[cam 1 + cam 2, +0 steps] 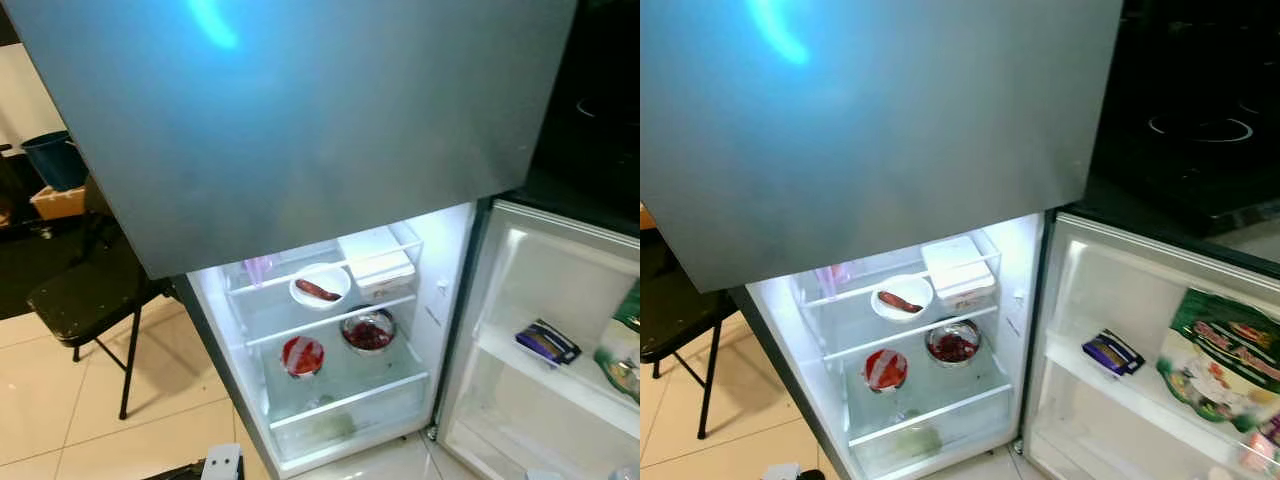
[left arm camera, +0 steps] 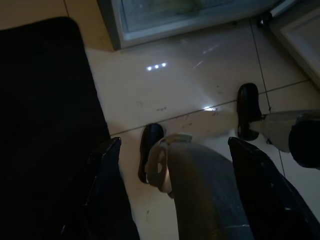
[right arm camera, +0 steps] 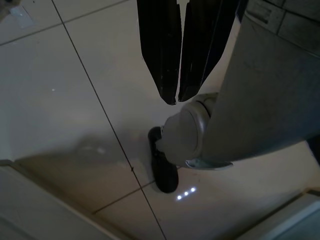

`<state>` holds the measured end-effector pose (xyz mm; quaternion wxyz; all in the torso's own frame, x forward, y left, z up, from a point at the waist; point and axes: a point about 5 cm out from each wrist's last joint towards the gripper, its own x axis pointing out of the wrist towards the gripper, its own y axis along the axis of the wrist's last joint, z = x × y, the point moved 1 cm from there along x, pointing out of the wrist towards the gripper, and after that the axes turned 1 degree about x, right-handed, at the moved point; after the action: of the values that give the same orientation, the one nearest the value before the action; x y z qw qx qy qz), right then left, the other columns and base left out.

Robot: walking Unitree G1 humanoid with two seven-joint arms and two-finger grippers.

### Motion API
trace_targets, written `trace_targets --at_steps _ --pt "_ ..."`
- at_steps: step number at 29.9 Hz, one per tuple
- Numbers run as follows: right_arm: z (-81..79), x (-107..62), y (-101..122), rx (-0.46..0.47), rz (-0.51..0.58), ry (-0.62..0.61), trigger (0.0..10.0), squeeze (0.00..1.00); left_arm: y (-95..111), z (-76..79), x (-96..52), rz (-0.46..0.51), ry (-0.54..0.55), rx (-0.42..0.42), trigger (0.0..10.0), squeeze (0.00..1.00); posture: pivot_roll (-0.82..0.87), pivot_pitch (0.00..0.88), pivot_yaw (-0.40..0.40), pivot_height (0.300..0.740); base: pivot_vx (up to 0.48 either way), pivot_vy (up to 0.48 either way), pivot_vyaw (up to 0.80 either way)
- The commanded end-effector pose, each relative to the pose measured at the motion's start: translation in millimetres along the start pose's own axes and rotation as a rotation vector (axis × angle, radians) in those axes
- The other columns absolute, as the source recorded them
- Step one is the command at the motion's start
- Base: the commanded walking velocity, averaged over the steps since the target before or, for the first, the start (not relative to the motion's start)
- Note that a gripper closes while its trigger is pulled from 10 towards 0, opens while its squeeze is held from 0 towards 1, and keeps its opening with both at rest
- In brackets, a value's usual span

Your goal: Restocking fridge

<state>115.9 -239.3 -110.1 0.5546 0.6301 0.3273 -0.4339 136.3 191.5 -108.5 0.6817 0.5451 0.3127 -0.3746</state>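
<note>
The fridge (image 1: 300, 120) stands before me with its grey upper door closed and its lower compartment open and lit. On the upper shelf are a white bowl with a sausage (image 1: 319, 287) and a white box (image 1: 375, 260). Below stand a steel bowl of red food (image 1: 368, 331) and a covered red bowl (image 1: 302, 355), over a crisper drawer (image 1: 345, 420). The open door's shelf (image 1: 1140, 395) carries a dark blue packet (image 1: 1112, 352) and a green package (image 1: 1220, 360). My left gripper (image 2: 174, 146) hangs open above the floor beside my leg. My right gripper (image 3: 177, 98) hangs shut over the tiles.
A black chair (image 1: 85, 295) stands on the tiled floor left of the fridge, with a blue bucket (image 1: 55, 160) and a cardboard box (image 1: 58, 202) behind it. A dark counter with a cooktop (image 1: 1200, 130) lies right of the fridge. My feet (image 2: 150, 150) stand close to the fridge's base.
</note>
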Motion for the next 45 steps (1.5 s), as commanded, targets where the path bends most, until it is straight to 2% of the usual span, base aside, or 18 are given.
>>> trace_targets --at_steps 1,25,41,45 --pt "-3.3 0.7 0.8 -0.005 -0.002 0.01 10.0 0.0 -5.2 1.6 -0.4 -0.013 0.003 -0.008 10.0 0.0 -0.05 0.0 0.0 0.74 -0.431 0.0 0.0" --pt "-4.8 0.6 -2.1 -0.025 -0.017 0.023 10.0 0.0 -8.1 1.9 -0.8 -0.017 0.006 -0.02 10.0 0.0 -0.05 0.0 -0.009 0.74 -0.437 0.0 0.0" --pt "-4.4 0.2 -4.5 -0.025 -0.021 0.027 10.0 0.0 -6.7 -4.6 -3.4 -0.004 -0.001 -0.047 10.0 0.0 -0.05 0.0 -0.008 0.74 0.0 0.0 0.0" --pt "-4.6 0.2 -4.2 -0.026 -0.021 0.028 10.0 0.0 -9.1 -3.1 -3.5 -0.019 -0.015 -0.032 10.0 0.0 -0.05 0.0 -0.009 0.74 0.0 -0.48 0.0"
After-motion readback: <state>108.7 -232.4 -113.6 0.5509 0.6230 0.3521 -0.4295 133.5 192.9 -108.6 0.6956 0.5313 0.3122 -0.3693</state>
